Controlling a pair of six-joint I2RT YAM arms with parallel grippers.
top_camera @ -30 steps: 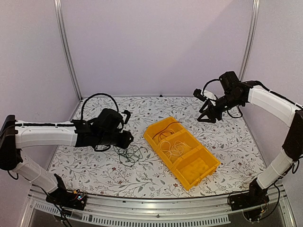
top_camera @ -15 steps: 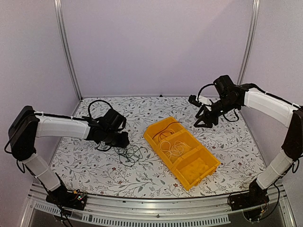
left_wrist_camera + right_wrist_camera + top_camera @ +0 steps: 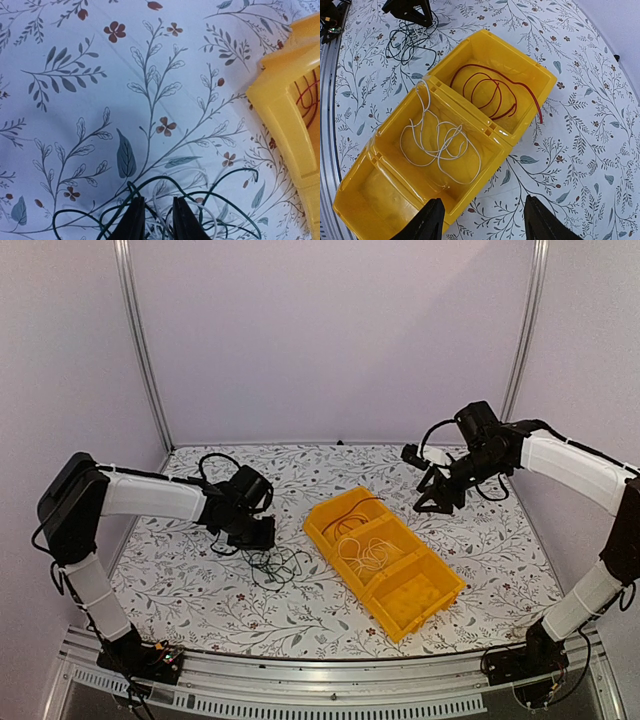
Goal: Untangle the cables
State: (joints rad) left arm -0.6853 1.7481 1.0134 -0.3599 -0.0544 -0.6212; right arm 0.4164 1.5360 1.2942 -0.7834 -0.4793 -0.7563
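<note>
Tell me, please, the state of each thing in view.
Yellow bin: upright, one end compartment empty.
Red cable: coiled in the other end compartment.
White cable: looped in the middle compartment.
Dark cables: tangled on the table.
Left gripper: jaws narrowly apart over the tangle.
Right gripper: open, empty.

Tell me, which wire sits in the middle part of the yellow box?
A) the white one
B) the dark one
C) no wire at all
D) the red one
A: the white cable lies in loose loops in the middle compartment of the yellow bin. The red cable is in the end compartment next to it.
</note>
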